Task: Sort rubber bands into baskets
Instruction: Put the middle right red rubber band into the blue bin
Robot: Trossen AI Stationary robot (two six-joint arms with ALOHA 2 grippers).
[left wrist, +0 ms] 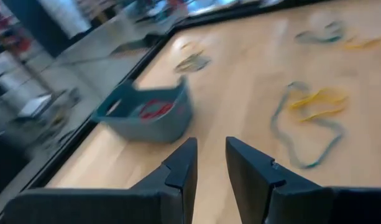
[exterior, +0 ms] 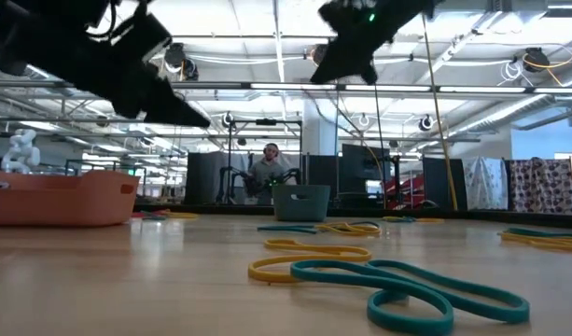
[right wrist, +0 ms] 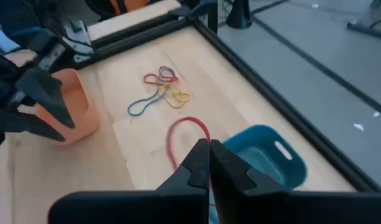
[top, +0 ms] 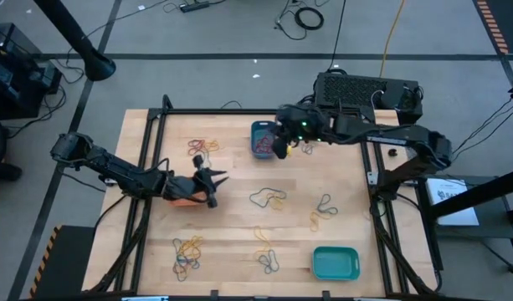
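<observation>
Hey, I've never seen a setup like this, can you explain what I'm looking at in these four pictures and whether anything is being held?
Two dark robot arms work at a wooden table, sorting small elastic rubber bands into plastic baskets. One picture looks straight down, one sits at table height, and two come from cameras on the arms' wrists. The right claw is shut on a thin red rubber band, just above the narrow dark teal-blue basket. The left claw is open and empty, by the orange basket. A wider turquoise basket waits at the near edge. Loose bands lie scattered in little heaps.
</observation>
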